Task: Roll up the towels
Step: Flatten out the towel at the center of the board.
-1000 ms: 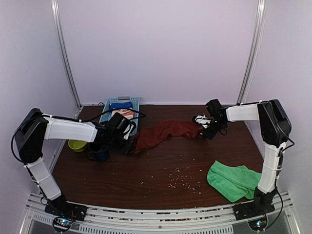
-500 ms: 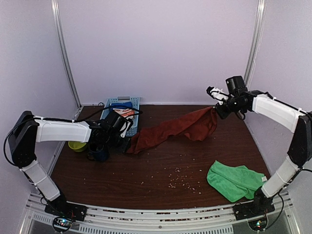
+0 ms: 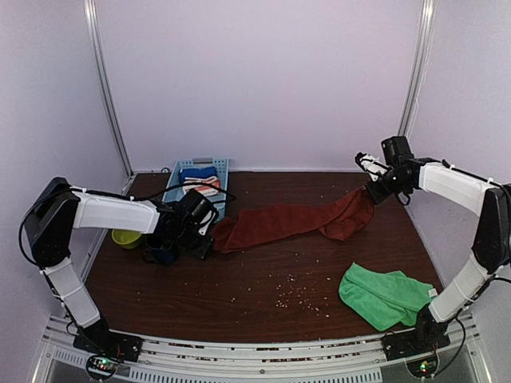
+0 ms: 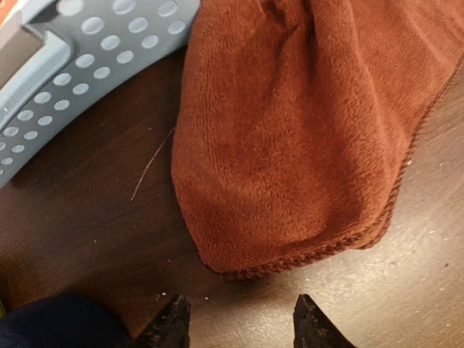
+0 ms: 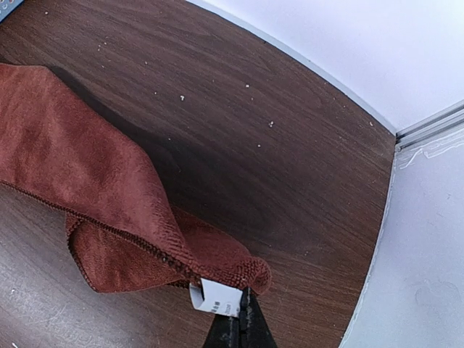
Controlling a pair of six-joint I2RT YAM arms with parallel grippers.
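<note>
1. The right arm rises from its base at the near right corner, bends at a high elbow by the right wall, and sends its white forearm leftward over the far right part of the table (image 3: 263, 275); the right gripper (image 3: 374, 182) hangs above the wood there.
2. Its jaws are pressed together on one corner of the rust towel (image 3: 279, 223), right beside the small white tag (image 5: 215, 299); in the wrist view the corner is bunched at the fingertips and the cloth drops away below.
3. The rust towel runs as a long band from that lifted corner down to the tabletop and leftward to the middle left; its right part sags in a loose fold under the gripper; its left end lies flat on the wood.
4. The left arm climbs from the near left corner to an elbow by the left wall; its forearm runs low and rightward; the left gripper (image 4: 243, 322) points down at the table, just beside the towel's left end.
5. Its jaws stand partly apart with nothing between them; the fingertips sit just short of the towel's hemmed edge.
6. The green towel (image 3: 383, 295) lies crumpled at the near right, close to the right arm's base and well apart from both grippers.
7. A blue-grey perforated basket (image 3: 177, 187) sits at the far left, just beyond the left gripper; a dark blue cup (image 3: 162, 251) and a yellow-green bowl (image 3: 126, 238) stand to its left; crumbs (image 3: 291, 297) dot the near middle.
</note>
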